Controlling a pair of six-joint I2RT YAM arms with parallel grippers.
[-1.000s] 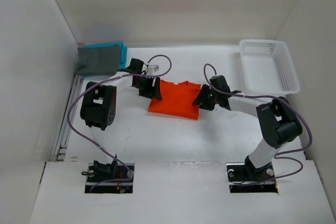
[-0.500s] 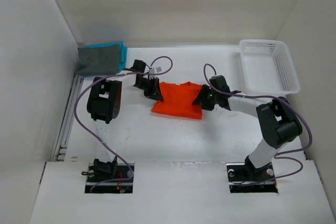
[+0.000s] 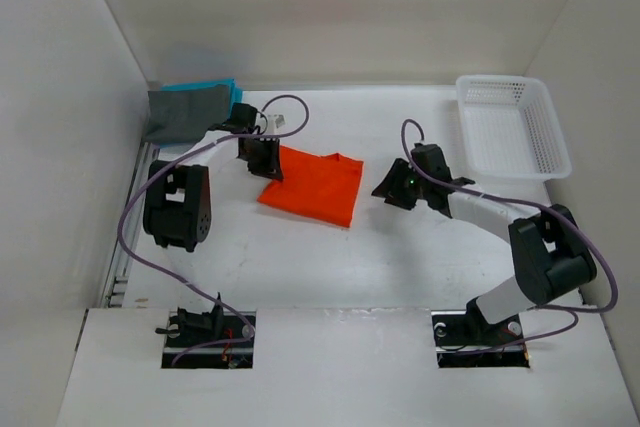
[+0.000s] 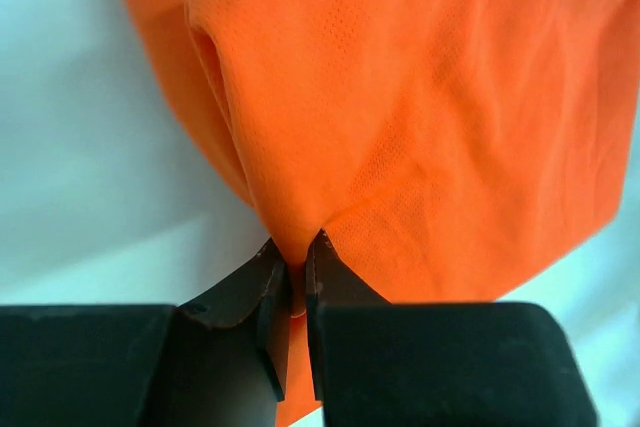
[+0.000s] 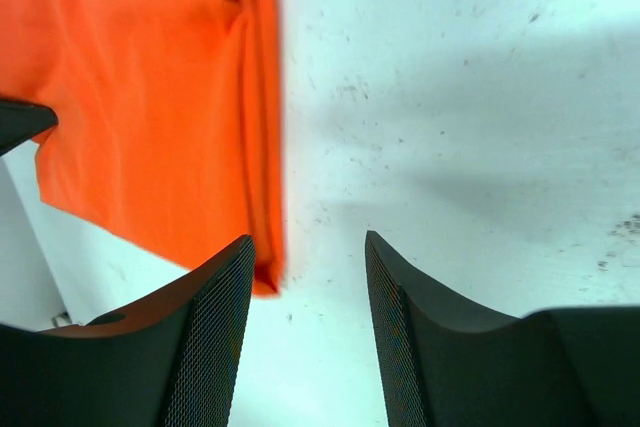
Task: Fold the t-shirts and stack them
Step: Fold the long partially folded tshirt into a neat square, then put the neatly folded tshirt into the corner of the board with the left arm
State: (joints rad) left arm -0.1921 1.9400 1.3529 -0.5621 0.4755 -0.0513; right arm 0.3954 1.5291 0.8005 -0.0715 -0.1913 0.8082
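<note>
One orange t-shirt (image 4: 420, 117) edge inside left tool (image 4: 297, 265); right tool (image 5: 308, 240) apart

Bright plain orange t-shirt (image 3: 312, 187), fine-knit up close. A dark grey t-shirt (image 3: 187, 115) and a teal t-shirt (image 3: 205, 86). White bench (image 3: 330, 267), white mesh basket (image 3: 512, 127). Left claw (image 4: 297, 257) and right claw (image 5: 308, 237) are black; cables (image 3: 130, 247) are purple.

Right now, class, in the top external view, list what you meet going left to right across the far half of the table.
dark grey t-shirt → left gripper → orange t-shirt → right gripper → white basket
</note>
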